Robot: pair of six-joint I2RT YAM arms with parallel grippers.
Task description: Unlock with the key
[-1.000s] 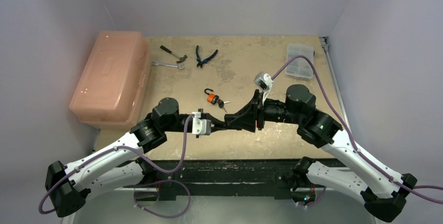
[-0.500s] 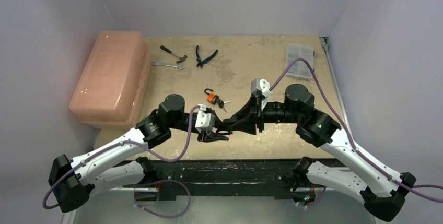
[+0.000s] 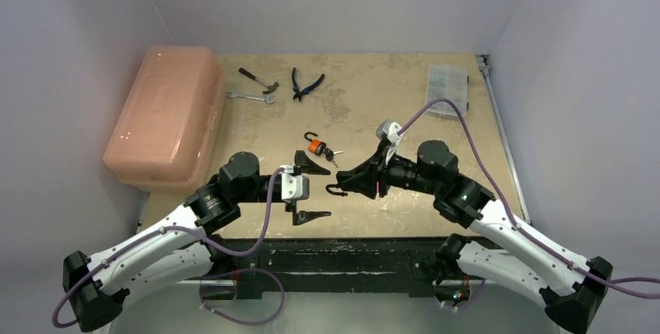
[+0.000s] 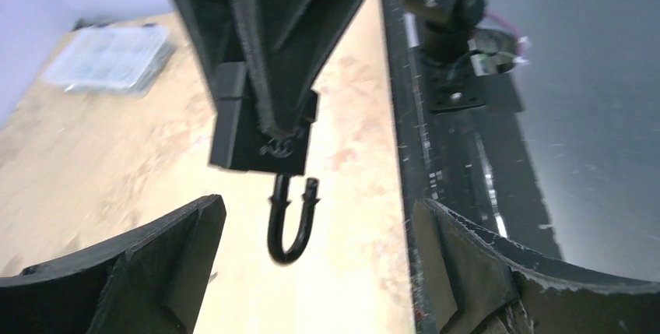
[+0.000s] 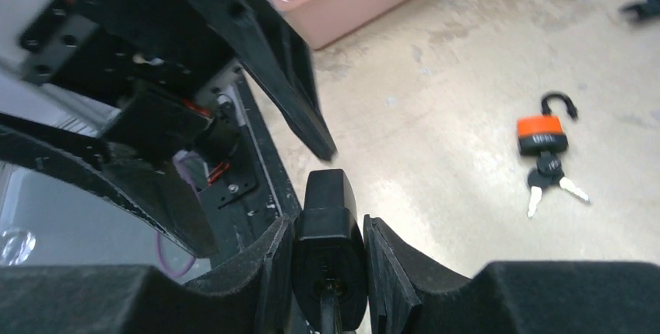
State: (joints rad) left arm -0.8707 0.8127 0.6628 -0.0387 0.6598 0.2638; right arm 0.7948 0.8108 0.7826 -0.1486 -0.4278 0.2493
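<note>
My right gripper (image 5: 327,250) is shut on the body of a black padlock (image 5: 328,225), squeezed between both pads. A dark shaft, apparently the key (image 5: 330,312), sits in its keyhole at the frame's bottom edge. In the left wrist view the padlock (image 4: 265,135) hangs from the right fingers (image 4: 265,30), and its shackle (image 4: 289,229) points at the camera with one end free of the body. My left gripper (image 4: 317,217) stands wide open just short of the shackle, touching nothing. From above, the left gripper (image 3: 313,191) faces the right gripper (image 3: 342,182) at the table's near middle.
An orange padlock (image 3: 315,147) with its shackle open and keys (image 3: 331,155) attached lies just behind the grippers. A pink bin (image 3: 163,116) stands at the left. A hammer (image 3: 258,79), wrench (image 3: 251,96), pliers (image 3: 306,83) and a clear organizer (image 3: 448,85) lie at the back. A black rail (image 3: 350,248) lines the near edge.
My left gripper went from nearly shut against the padlock to wide open and drew back left. The right gripper lowered the padlock a little, still gripping it.
</note>
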